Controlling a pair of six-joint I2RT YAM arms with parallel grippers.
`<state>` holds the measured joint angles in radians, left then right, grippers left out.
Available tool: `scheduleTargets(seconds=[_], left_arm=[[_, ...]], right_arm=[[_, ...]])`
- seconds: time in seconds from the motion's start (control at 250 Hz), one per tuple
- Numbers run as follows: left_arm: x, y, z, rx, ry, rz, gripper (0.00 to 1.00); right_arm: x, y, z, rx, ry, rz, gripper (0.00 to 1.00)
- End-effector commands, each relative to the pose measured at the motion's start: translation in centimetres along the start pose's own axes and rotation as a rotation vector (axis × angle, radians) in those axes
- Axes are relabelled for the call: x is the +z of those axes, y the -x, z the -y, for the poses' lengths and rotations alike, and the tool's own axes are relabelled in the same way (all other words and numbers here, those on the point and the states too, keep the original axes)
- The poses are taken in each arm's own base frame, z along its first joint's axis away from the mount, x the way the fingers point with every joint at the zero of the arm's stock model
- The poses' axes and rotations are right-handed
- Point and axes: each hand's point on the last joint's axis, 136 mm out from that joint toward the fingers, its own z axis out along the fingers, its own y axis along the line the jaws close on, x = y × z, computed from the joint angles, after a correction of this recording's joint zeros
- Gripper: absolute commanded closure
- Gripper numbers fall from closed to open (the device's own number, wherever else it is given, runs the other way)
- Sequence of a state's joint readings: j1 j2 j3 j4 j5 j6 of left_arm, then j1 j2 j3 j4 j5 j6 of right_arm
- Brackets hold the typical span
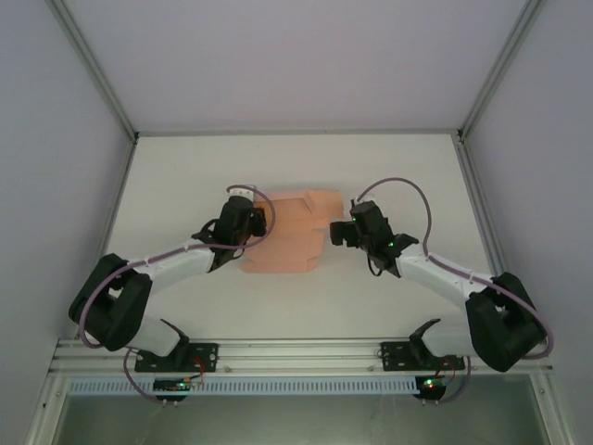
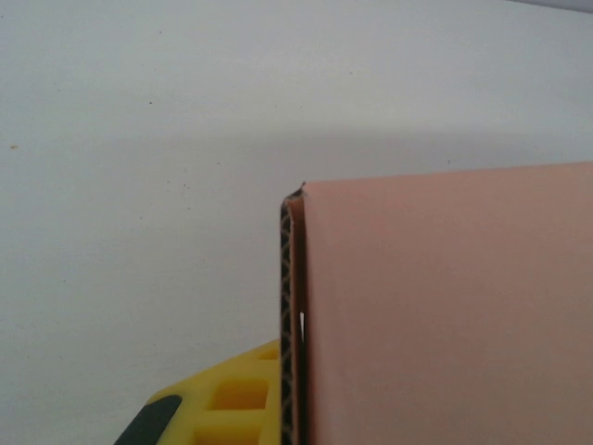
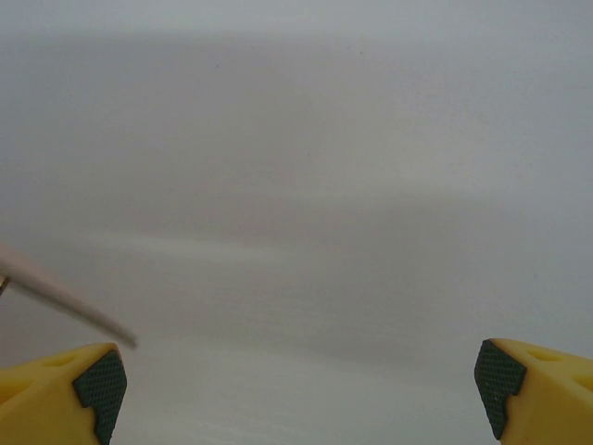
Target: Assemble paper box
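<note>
Left side. My left gripper point(image 1: 258, 225) stood over the white table point(image 1: 185, 176), at the left edge of the paper box point(image 1: 289, 239), a salmon-pink sheet of thin corrugated card with flaps, not yet formed into a box. The sheet lay at the middle of the table, between my two arms.

From the left wrist, the paper box point(image 2: 445, 306) took up the lower right. Its cut edge showed two fluted layers folded together and pressed against one yellow plastic finger point(image 2: 236, 400). The opposite finger was hidden behind the card. I found this gripper clamped on that folded edge of the paper box.

Right side. My right gripper point(image 1: 337, 232) sat just beside the sheet's right edge. From above I could not tell whether it touched the card.

From the right wrist, the right gripper point(image 3: 298, 389) was released, its yellow fingers spread wide over bare table, dark textured pads point(image 3: 100, 382) facing inward. A thin pink edge of the paper box point(image 3: 56, 292) crossed the left of that view, just above the left-hand finger and outside the gap between the pads.
</note>
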<state>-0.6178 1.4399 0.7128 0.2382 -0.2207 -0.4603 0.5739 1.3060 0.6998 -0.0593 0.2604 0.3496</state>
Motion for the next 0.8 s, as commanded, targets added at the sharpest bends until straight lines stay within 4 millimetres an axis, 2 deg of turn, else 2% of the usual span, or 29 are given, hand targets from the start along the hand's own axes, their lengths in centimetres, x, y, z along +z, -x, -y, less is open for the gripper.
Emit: scheduleTargets(seconds=[0.0,0.256,0.472,0.64,0.799], left_arm=[[-0.7,1.4,0.8,0.004,-0.041,0.042,1.0],[0.0,1.0,1.2,0.005,-0.053,0.015,1.0],[0.2,1.1,1.3,-0.022,-0.048,0.004,1.0],[0.4,1.1,1.4,-0.038,-0.049,-0.001,1.0],[0.6,0.9,1.3,-0.043,-0.04,-0.009,1.0]], right_arm=[[-0.1,2.9,-1.6,-0.002,0.058,0.055,0.01],[0.5,4.4,-3.7,-0.033,0.137,0.073,0.01],[1.9,4.9,-7.0,-0.079,0.216,0.068,0.01],[3.5,4.9,-7.6,-0.106,0.136,0.076,0.01],[4.1,5.5,-6.3,-0.149,-0.116,0.132,0.01]])
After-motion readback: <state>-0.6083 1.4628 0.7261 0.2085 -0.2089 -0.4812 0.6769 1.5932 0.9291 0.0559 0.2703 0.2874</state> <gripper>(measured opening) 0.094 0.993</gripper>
